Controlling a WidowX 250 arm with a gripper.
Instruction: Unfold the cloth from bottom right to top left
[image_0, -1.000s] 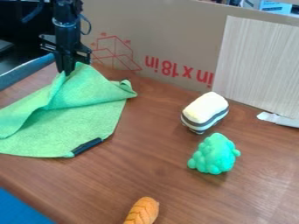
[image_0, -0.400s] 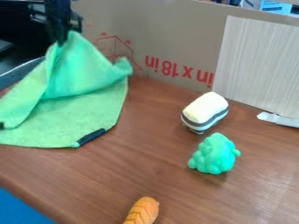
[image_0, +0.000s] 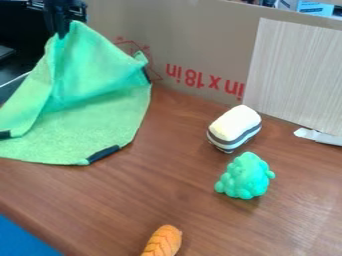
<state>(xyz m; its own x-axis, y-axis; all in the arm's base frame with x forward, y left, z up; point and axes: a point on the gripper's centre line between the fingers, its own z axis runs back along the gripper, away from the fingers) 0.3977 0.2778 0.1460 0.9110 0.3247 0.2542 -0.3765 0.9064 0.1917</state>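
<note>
In the camera view, the black two-finger gripper (image_0: 61, 34) hangs at the far left, grasping the soft green cloth (image_0: 83, 127) by a raised part, its fingers closed on the fabric. The cloth lies on the left side of the brown wood-grain table (image_0: 180, 185), its near part flat and its far part drawn up into a peak at the fingertips. Folds slope down from that peak, and a layer of fabric overlaps the flat part at the left. Dark strips mark the cloth's edges: one at the near right corner, one at the left, and one on the raised flap at the right.

Right of the cloth, well apart from it, lies a rounded white block with dark grey stripes (image_0: 234, 129). Just nearer and slightly right stands a bumpy mint-green toy (image_0: 245, 176). At the near edge is an orange toy with slanting grooves (image_0: 162, 242), partly cut off. A brown cardboard panel with red print (image_0: 200, 47) rises behind the table, a pale board with fine streaks (image_0: 297, 75) against it at the far right.
</note>
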